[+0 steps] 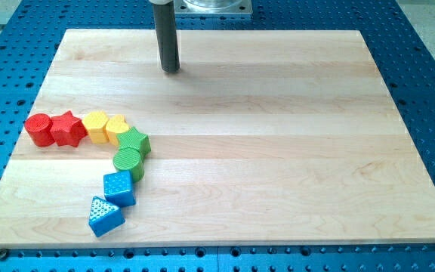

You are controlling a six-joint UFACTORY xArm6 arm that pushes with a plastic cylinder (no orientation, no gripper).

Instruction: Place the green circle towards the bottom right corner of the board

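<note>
The green circle (128,161) lies on the wooden board (278,151) at the view's left, in a curved chain of touching blocks. A green star (135,141) sits just above it and a blue cube (118,187) just below it. My tip (171,70) is near the view's top, well above and a little right of the green circle, touching no block.
The chain runs from a red cylinder (38,129) and red star (67,128) through a yellow block (95,126) and a second yellow block (117,128), down to a blue triangle (104,216). Blue perforated table surrounds the board.
</note>
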